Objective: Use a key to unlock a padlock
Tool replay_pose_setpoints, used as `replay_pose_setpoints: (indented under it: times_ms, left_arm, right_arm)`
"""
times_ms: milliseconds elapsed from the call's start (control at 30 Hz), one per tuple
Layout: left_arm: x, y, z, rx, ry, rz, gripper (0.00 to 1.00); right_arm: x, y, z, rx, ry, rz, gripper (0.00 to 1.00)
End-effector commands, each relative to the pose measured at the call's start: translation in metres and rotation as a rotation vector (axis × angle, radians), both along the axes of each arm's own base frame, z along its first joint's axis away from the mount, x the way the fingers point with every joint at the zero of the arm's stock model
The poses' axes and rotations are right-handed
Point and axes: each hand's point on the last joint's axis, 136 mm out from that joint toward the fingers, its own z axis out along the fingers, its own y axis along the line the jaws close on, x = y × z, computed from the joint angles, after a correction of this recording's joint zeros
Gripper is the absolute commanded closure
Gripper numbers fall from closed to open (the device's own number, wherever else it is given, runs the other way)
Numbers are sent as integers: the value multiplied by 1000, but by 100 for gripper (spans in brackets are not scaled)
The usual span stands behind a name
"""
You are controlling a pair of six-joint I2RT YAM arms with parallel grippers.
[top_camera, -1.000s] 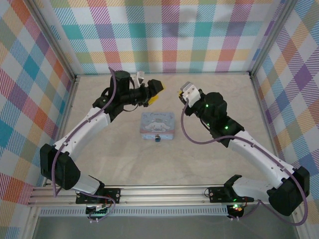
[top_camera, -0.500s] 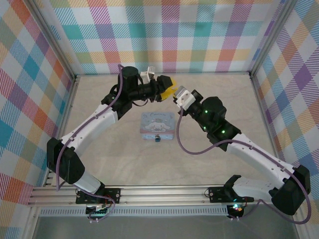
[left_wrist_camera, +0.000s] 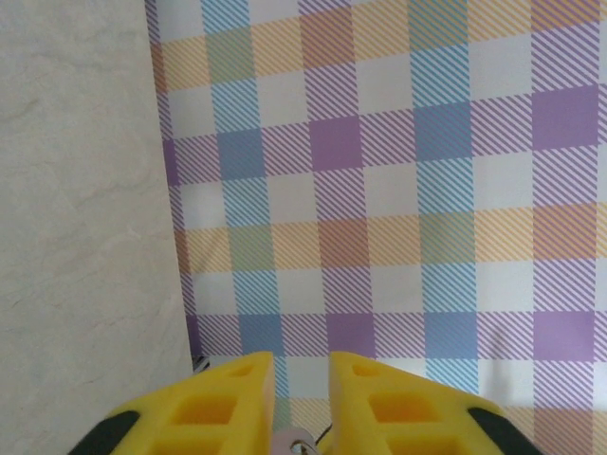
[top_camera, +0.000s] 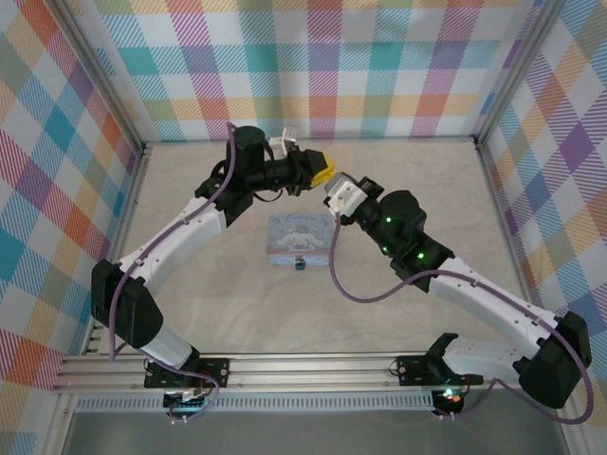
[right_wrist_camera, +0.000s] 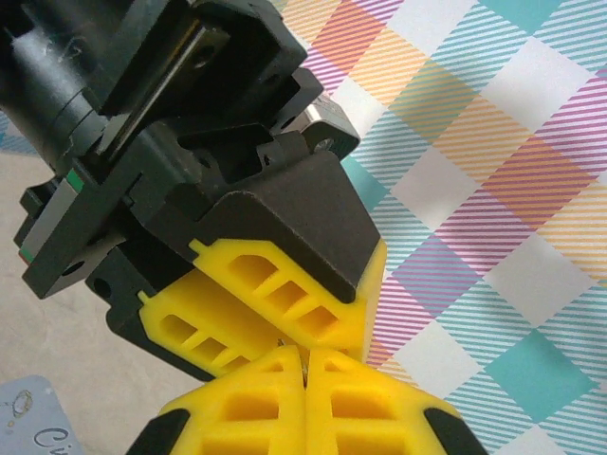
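The padlock (top_camera: 298, 264) is a tiny dark bluish lump on the table at the front edge of the pastel-blue tin box (top_camera: 299, 234). Both grippers meet in the air behind the box. My right gripper (top_camera: 333, 185) (right_wrist_camera: 305, 353) is shut on the key (right_wrist_camera: 303, 366), a thin grey sliver standing up between its yellow fingers. My left gripper (top_camera: 321, 175) (left_wrist_camera: 302, 365) comes from the left; its yellow fingers (right_wrist_camera: 285, 294) have drawn in around the key's free end, and a small metal piece of the key (left_wrist_camera: 295, 442) sits low between them.
Checked walls (top_camera: 313, 66) enclose the beige table on three sides, and both grippers hang close to the back wall. The arm bases stand on the rail (top_camera: 313, 368) along the near edge. Bare tabletop (top_camera: 218, 303) lies in front of the box.
The left gripper swung right to meet the right gripper, and its fingers closed from wide apart to nearly together. The right gripper moved left and up, still shut on the key.
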Motion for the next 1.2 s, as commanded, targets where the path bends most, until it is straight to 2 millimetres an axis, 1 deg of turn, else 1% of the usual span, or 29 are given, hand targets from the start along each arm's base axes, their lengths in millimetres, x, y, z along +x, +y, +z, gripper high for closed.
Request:
replay_pose_setpoints:
  times_ms: [0,200,333,367,433,467,567,667,700,767,833,900,967,1033,1100,1167]
  left_arm:
    - [-4,-3,21,-44,-40,-26,86]
    - [0,2,18,-38,-34,-8,100]
    - [1,6,18,-37,-42,4,100]
    - [2,7,18,-35,-44,9,100]
    - [5,11,17,-23,-51,26,100]
    - [6,14,15,-13,-55,38,100]
    - [9,21,10,21,-66,62,100]
    - [12,26,4,58,-81,79,100]
    - [14,28,1,78,-89,88,100]
    - [16,33,-6,132,-106,109,100]
    - [16,38,-10,181,-136,124,100]
    - [17,45,-14,240,-180,145,100]
    - [18,54,-19,308,-228,174,100]
    - [19,58,-21,348,-274,188,100]
    - [18,60,-20,376,-332,190,100]
    - [15,59,-21,390,-376,186,100]
  right_arm:
    - [-4,-1,8,-8,-59,-7,100]
    - [-6,3,0,-56,-74,-10,100]
    - [-7,3,4,-42,-71,-8,99]
    - [-7,3,3,-40,-65,-9,96]
    - [-8,2,3,-21,-43,-8,84]
    - [-8,0,2,-16,-38,-11,80]
    - [-7,-6,0,13,-14,-42,63]
    - [-9,-14,-1,54,18,-62,56]
    - [-11,-17,-1,75,33,-65,56]
    - [-14,-25,1,126,63,-82,52]
    - [-16,-34,-1,173,114,-107,49]
    - [-15,-47,-5,249,203,-153,43]
    - [-13,-58,-14,340,344,-183,39]
    - [-11,-68,-23,453,514,-217,37]
    - [-12,-68,-33,543,680,-185,34]
    - [-14,-63,-39,634,810,-128,32]
